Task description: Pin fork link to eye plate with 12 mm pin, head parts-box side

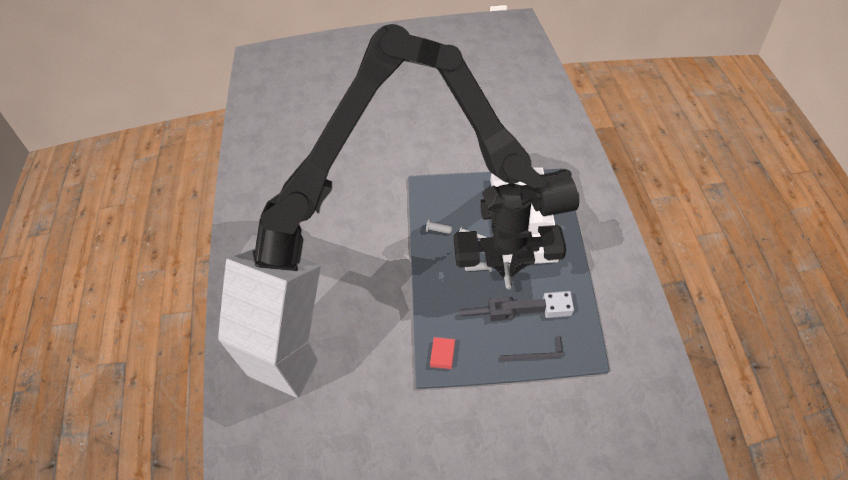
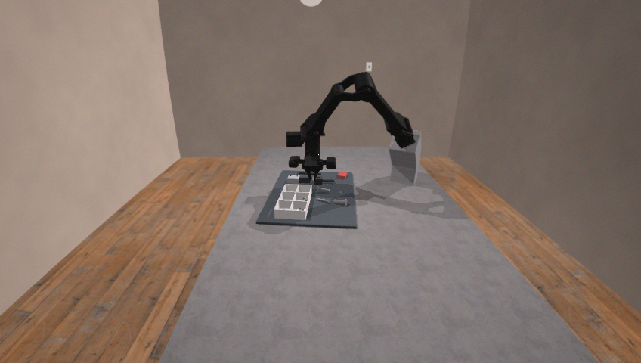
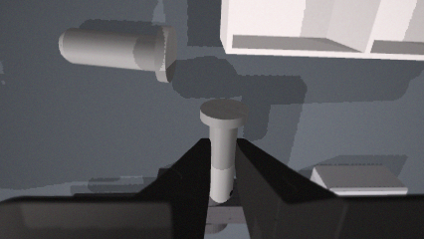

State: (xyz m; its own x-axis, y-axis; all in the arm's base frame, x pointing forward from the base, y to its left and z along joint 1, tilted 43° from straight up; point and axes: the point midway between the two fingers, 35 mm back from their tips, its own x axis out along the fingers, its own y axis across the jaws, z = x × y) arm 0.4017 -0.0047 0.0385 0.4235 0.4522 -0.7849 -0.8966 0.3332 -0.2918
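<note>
My gripper (image 1: 507,274) (image 2: 313,179) (image 3: 222,147) is shut on a grey headed pin (image 3: 222,155) (image 1: 507,280), gripping its shank. The pin's head (image 3: 224,113) points toward the white parts box (image 3: 318,26) (image 2: 292,201). The pin hangs just above the mat, on the parts-box side of the dark fork link (image 1: 498,309). The fork link lies joined end to end with the light eye plate (image 1: 558,303) (image 3: 359,180) (image 2: 292,177). The pin's far end shows between my fingers.
A thicker loose pin (image 3: 119,48) (image 1: 437,227) lies on the dark mat (image 1: 428,333) (image 2: 332,218). More pins (image 2: 332,200) lie beside the box. A red block (image 1: 442,353) (image 2: 342,175) and an L-shaped key (image 1: 535,355) lie near the mat's front edge.
</note>
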